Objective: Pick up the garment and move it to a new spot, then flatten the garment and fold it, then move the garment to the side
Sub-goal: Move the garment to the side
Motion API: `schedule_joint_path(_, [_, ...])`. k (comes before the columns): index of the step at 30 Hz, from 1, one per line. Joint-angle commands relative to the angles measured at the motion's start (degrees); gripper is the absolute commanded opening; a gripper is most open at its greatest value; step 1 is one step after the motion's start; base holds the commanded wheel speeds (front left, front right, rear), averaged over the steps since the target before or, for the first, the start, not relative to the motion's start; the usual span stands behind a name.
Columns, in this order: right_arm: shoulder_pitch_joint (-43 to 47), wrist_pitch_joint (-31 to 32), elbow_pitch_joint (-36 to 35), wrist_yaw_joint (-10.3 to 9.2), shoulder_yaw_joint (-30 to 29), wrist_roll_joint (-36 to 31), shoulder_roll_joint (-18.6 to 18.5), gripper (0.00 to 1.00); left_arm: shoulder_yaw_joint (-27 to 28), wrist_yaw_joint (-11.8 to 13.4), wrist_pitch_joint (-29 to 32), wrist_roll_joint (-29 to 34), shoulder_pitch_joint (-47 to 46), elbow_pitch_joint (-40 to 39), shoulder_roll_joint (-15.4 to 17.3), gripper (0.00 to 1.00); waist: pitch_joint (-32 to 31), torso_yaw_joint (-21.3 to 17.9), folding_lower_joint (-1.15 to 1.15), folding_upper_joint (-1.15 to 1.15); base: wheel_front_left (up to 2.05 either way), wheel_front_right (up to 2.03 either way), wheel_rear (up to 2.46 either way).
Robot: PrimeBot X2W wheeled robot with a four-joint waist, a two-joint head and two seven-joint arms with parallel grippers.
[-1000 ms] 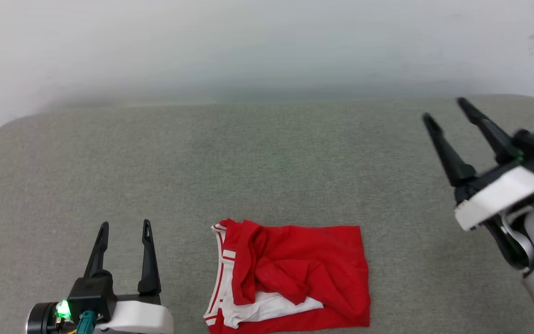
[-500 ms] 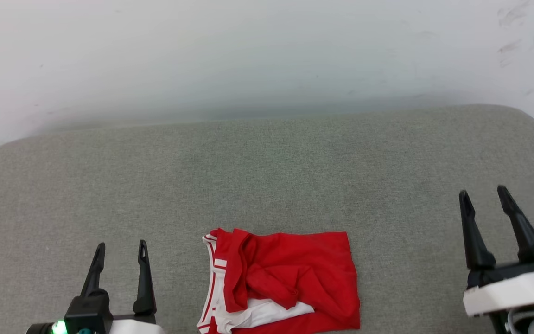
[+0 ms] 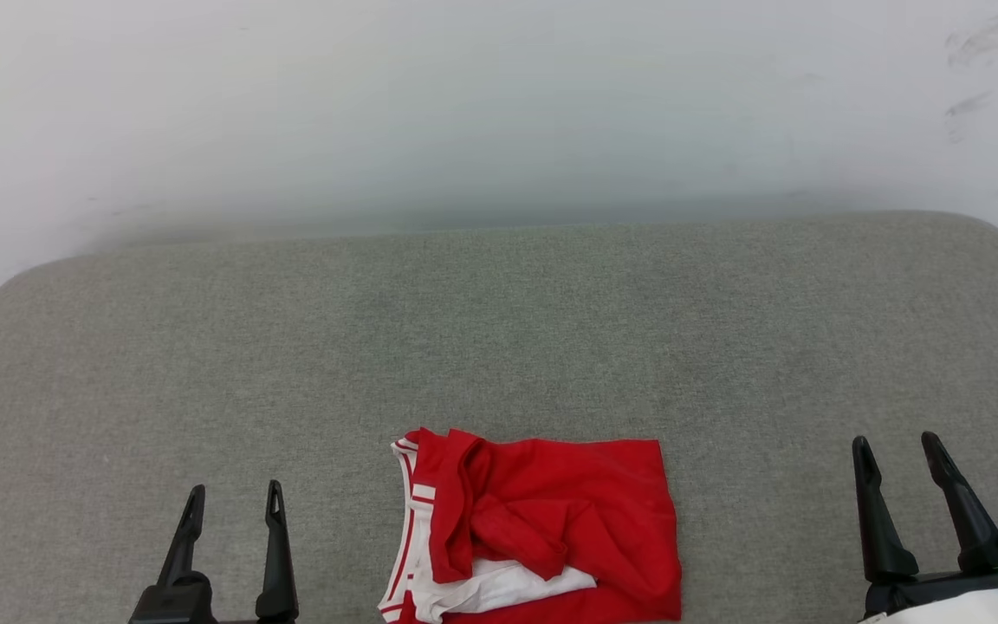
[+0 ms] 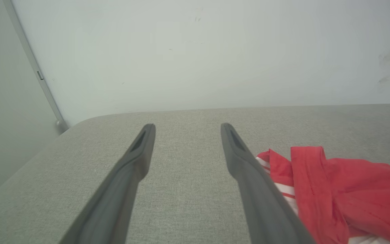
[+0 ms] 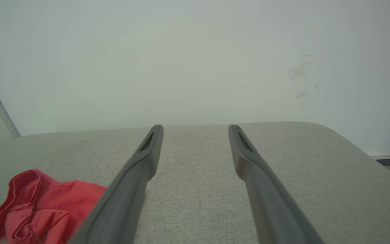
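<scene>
To my left, the left gripper (image 3: pixel 235 488) sits at the bottom edge of the head view. Its fingers are apart, pointing up, with nothing between them. It shows lower in the picture than a second ago, but the head camera has shifted as well, so I don't count that as a real move.

Near its right, not touching it, the garment (image 3: pixel 551 520) lies on the grey padded surface (image 3: pixel 499 329), in the middle by the front edge. It is a red T-shirt in a rough rectangle, rumpled and loosely bunched on top. Striped trim runs along its left edge and a white sleeve peeks out at the near side. Its nearest edge runs off the bottom of the picture, so I can't vouch for how the cloth lies there.

The real change is on the right. The right gripper (image 3: pixel 896 440) stood high and tilted by the right edge a second ago. It has now come down to the lower right corner, fingers spread and empty, well apart from the cloth.

My reading is that both arms have drawn back to rest. The flattening and folding are still to do, and then the shift to the side.
</scene>
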Motion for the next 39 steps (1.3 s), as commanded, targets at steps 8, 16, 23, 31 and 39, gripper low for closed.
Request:
schedule_joint_path(8, [-3.62, -0.12, -2.38, -0.02, -1.13, -0.24, -1.84, 1.00, -0.29, 0.04, -0.13, -0.19, -0.21, -0.39, -0.09, 1.00, 0.40, 0.69, 0.00, 0.00, 0.00, 0.00, 0.00])
schedule_joint_path(16, [-16.96, 7.76, -5.72, -0.02, 4.24, 2.45, -11.12, 1.00, -1.06, -0.09, -0.13, -0.21, -1.89, -0.11, -0.21, 1.00, 1.76, 2.23, 0.00, 0.00, 0.00, 0.00, 0.00])
schedule_joint_path(23, [-27.51, 33.31, -3.45, -0.03, 15.92, 17.15, -20.77, 1.00, -1.66, 0.06, -0.13, -0.29, -3.39, -0.12, -0.28, 1.00, 3.92, 3.33, 0.00, 0.00, 0.00, 0.00, 0.00])
schedule_joint_path(31, [-29.29, 60.45, 1.68, -0.02, 22.97, 37.42, -26.46, 1.00, -3.14, 0.18, -0.13, -0.41, -6.33, -0.09, -0.35, 1.00, 7.56, 5.23, 0.00, 0.00, 0.00, 0.00, 0.00])
schedule_joint_path(39, [-29.33, 66.85, 5.34, -0.02, 25.94, 45.38, -25.78, 1.00, -4.84, 0.51, -0.13, -0.63, -10.09, -0.27, -0.42, 1.00, 13.62, 7.87, 0.00, 0.00, 0.00, 0.00, 0.00])
